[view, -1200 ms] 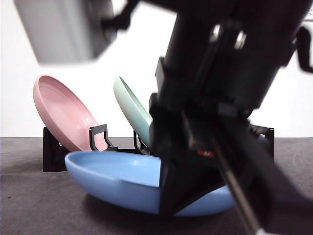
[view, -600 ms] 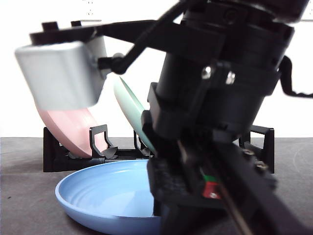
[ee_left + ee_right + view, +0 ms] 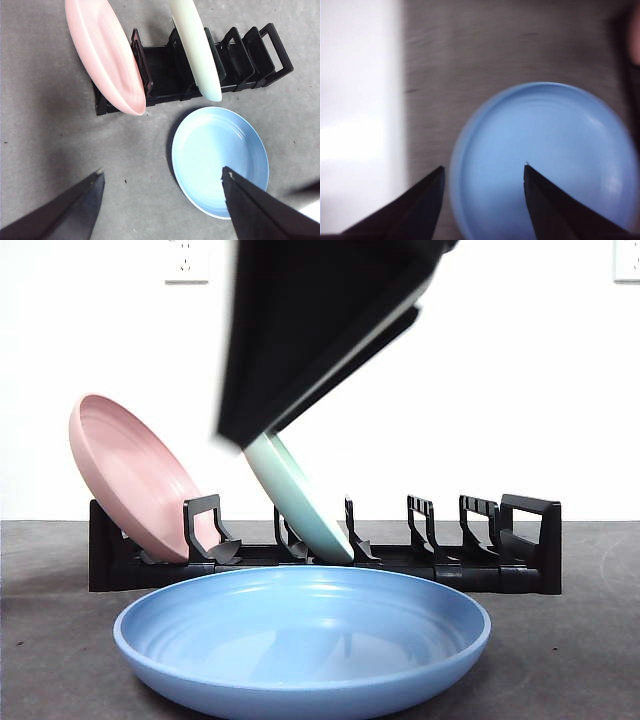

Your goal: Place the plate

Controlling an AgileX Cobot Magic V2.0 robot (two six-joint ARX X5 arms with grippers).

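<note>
The blue plate [image 3: 300, 640] lies flat on the dark table in front of the black rack [image 3: 480, 550]. It also shows in the left wrist view [image 3: 220, 160] and the right wrist view [image 3: 545, 160]. A pink plate [image 3: 130, 480] and a pale green plate [image 3: 300, 505] lean in the rack's slots. My right gripper [image 3: 484, 166] is open and empty above the blue plate's near part, blurred by motion. A dark blurred arm [image 3: 310, 330] fills the top of the front view. My left gripper [image 3: 162, 172] is open and empty, high above the table.
The rack [image 3: 250, 55] has several empty slots to the right of the green plate [image 3: 195, 45]. The pink plate [image 3: 105, 60] stands at its other end. A bright white area [image 3: 360, 125] lies past the table's edge beside the blue plate.
The arm that held the blue plate has let it go and risen above it. The plate has dropped from tilted to flat on the table.
</note>
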